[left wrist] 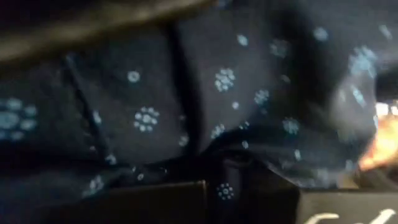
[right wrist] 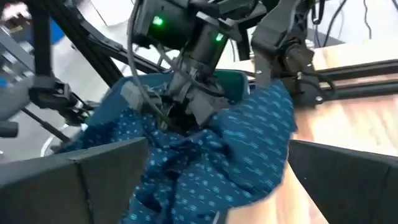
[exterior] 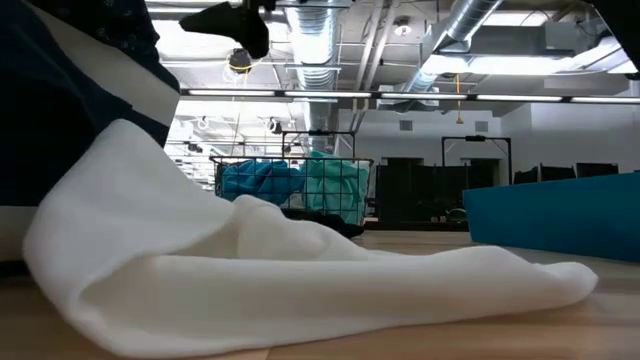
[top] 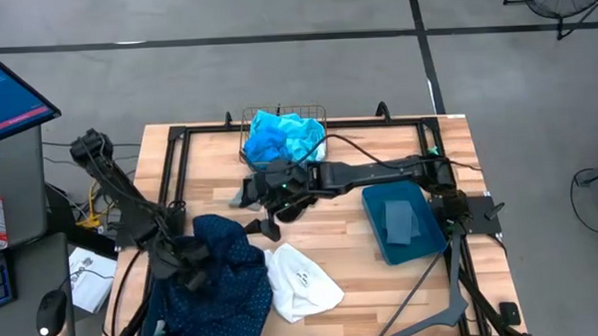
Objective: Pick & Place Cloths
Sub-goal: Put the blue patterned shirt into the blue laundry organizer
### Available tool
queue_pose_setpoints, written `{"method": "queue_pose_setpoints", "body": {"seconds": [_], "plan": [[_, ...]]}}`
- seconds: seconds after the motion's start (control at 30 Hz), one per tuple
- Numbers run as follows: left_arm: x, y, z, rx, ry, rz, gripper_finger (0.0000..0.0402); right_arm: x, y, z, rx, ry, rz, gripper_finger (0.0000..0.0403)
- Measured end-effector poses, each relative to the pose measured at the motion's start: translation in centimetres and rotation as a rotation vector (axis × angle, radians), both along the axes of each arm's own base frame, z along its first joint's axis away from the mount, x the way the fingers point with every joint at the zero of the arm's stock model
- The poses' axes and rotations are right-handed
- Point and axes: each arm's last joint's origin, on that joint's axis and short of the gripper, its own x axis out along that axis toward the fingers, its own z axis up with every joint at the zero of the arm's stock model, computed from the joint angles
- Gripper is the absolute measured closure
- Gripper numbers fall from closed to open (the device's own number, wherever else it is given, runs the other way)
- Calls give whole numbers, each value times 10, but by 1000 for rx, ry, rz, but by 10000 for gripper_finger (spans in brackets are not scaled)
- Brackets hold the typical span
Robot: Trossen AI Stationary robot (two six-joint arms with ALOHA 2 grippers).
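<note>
Wooden tabletop [top: 341, 231], holding: navy dotted cloth [top: 218, 281] at the front-left corner, left gripper [top: 188, 267] clamped into its folds; white cloth [top: 298, 283] just beside it; turquoise cloth [top: 283, 137] in dark wire basket [top: 246, 140]; teal bin [top: 406, 224]; right gripper [top: 270, 189], fingers spread wide, empty, near the basket.

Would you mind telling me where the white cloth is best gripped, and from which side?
Probably at the raised fold of the white cloth beside the navy dotted cloth. The low view shows it humped there and thinning flat toward its far tip. Coming straight down from above looks safest, pinching across that ridge.
</note>
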Motion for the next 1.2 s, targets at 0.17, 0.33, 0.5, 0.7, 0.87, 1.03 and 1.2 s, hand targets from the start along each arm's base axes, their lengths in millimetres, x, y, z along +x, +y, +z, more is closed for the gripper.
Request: {"method": "queue_pose_setpoints", "body": {"seconds": [0.17, 0.33, 0.5, 0.7, 0.87, 1.03, 1.2], "plan": [[-4, 3, 14, 6, -154, -115, 391, -3, 2, 6, 17, -4, 1, 24], [-6, 6, 22, 57, -296, -197, 363, -12, 4, 28, 21, -71, 6, 24], [-7, 6, 27, 80, -383, -269, 311, -11, 10, 29, 22, -86, 19, 24], [-3, 1, 41, 44, -568, -311, 231, -12, 17, 28, 22, -71, 33, 23], [-1, -2, 57, -62, -694, -285, 179, -13, 17, 28, 21, -72, 34, 23], [-4, -5, 62, -213, -643, -353, 161, -15, 16, 34, 27, -85, 30, 24], [-9, -7, 63, -402, -467, -448, 169, -16, 16, 32, 33, -61, 30, 24]]}}
